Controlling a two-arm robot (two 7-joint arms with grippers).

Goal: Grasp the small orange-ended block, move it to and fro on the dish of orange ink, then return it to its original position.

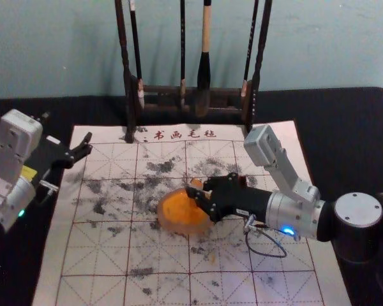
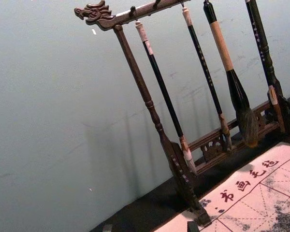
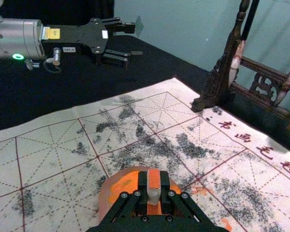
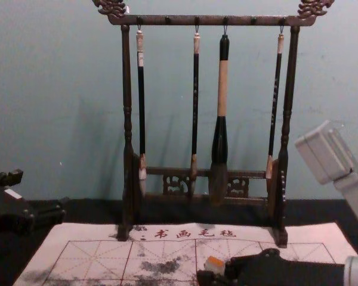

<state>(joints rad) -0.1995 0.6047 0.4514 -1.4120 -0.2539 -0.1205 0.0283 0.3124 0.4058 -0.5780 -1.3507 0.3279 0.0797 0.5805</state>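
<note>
A: Head view. Go.
B: Right gripper (image 1: 195, 192) reaches in over the dish (image 1: 170, 220), near the middle of the gridded mat (image 1: 274, 290). Its jaws are closed on the block (image 1: 196, 183), orange end up. Whether block meets ink, cannot tell.
A: And the left gripper (image 1: 67, 127)?
B: Parked by the mat's left edge, jaws spread. Brush rack (image 1: 127, 76) stands at the far end of the mat, on the black desk (image 1: 351, 134).
A: Left wrist view?
B: Rack again, four brushes (image 2: 164, 92) hanging from it, part of the mat with its red characters. Tips of the left gripper (image 2: 150, 227) just peep in, well apart.
A: Right wrist view?
B: Block pinched between the jaws, orange face above a whitish body, dish behind and around it. Dark smudges and a few orange marks on the mat. The left gripper farther off, jaws open.
A: Chest view?
B: Right gripper low, from the right edge; block's orange end pokes up at its tips. Left gripper at the left edge, jaws parted. Rack upright between them, farther back.
</note>
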